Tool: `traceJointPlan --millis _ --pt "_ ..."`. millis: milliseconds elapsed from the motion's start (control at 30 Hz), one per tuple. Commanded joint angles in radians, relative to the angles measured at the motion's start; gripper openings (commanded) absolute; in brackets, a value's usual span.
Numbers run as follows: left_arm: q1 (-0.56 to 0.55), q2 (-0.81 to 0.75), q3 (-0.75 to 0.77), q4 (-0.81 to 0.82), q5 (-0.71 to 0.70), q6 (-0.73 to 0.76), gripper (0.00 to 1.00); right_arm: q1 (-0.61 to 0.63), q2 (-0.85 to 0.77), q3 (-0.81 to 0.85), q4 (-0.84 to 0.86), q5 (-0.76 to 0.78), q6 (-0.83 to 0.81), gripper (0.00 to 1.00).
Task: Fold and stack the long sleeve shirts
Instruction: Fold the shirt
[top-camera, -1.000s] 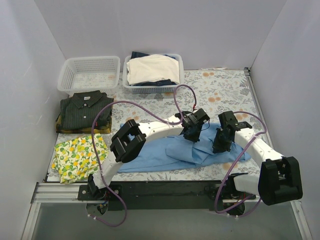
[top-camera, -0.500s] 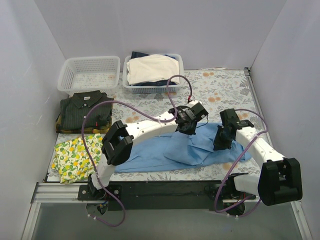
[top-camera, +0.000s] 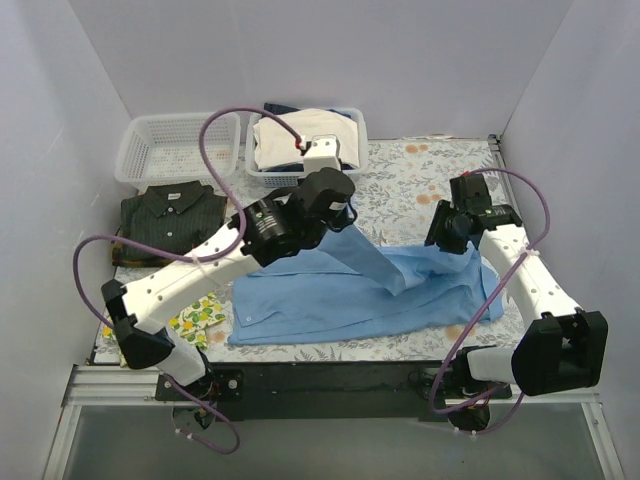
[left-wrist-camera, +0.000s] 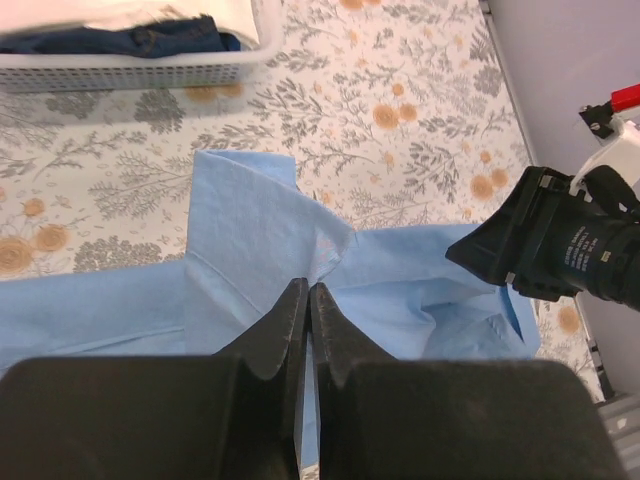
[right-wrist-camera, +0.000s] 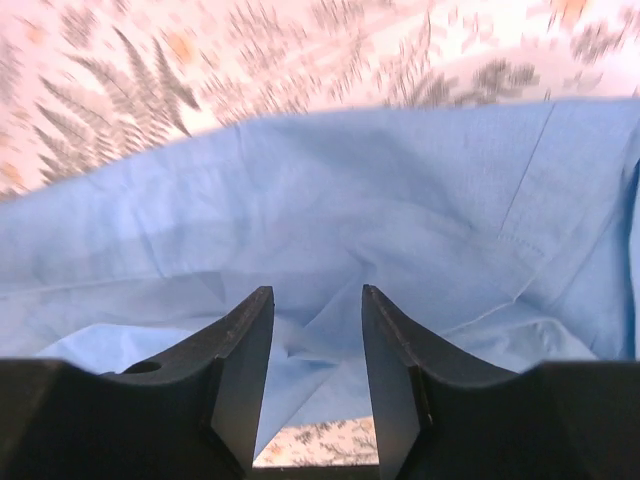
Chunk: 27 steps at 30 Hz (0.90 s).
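Observation:
The light blue shirt (top-camera: 330, 300) lies spread across the front of the table. My left gripper (top-camera: 338, 222) is raised over its middle and shut on a fold of the blue cloth, which hangs taut down to the shirt. In the left wrist view the jaws (left-wrist-camera: 308, 292) pinch that cloth. My right gripper (top-camera: 447, 236) hovers over the shirt's right part with its jaws open, and blue cloth (right-wrist-camera: 330, 200) fills the space beneath them (right-wrist-camera: 315, 300). The dark pinstriped shirt (top-camera: 170, 222) lies folded at the far left.
A yellow lemon-print cloth (top-camera: 196, 311) lies at the front left, mostly hidden by my left arm. An empty white basket (top-camera: 178, 150) and a basket (top-camera: 262, 175) holding cream and dark garments stand at the back. Grey walls close in three sides.
My left arm has risen and swung back and left, pulling the blue cloth up with it. My right gripper has moved toward the back of the table.

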Motion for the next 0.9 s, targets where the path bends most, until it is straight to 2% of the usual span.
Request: traceJointPlan --millis 0,200,333,400,500,600,700,767,867 --pt "-0.003 -0.105 -0.055 0.041 -0.110 0.013 0.00 -0.010 0.011 0.110 -0.001 0.056 -0.037 0.49" --pt "-0.003 -0.208 -0.156 0.171 -0.073 0.092 0.00 -0.013 -0.027 0.143 -0.032 -0.006 -0.071 0.47" --pt "-0.003 -0.282 -0.260 0.318 0.071 0.210 0.00 -0.014 -0.043 0.100 -0.040 -0.108 -0.103 0.46" --pt "-0.003 -0.315 -0.338 0.390 0.236 0.299 0.00 -0.014 -0.038 0.057 -0.040 -0.125 -0.100 0.45" --pt "-0.003 -0.369 -0.398 0.499 0.480 0.343 0.00 -0.020 -0.032 0.023 -0.041 -0.108 -0.082 0.43" --pt "-0.001 -0.394 -0.423 0.524 0.614 0.314 0.00 -0.029 -0.029 0.023 -0.044 -0.097 -0.062 0.43" --pt "-0.003 -0.446 -0.507 0.545 0.689 0.251 0.00 -0.034 -0.018 0.032 -0.044 -0.118 -0.060 0.42" --pt "-0.003 -0.505 -0.602 0.556 0.715 0.202 0.00 -0.037 -0.009 0.035 -0.044 -0.137 -0.065 0.42" --pt "-0.003 -0.565 -0.746 0.570 0.768 0.153 0.07 -0.037 0.006 0.026 -0.043 -0.183 -0.065 0.42"
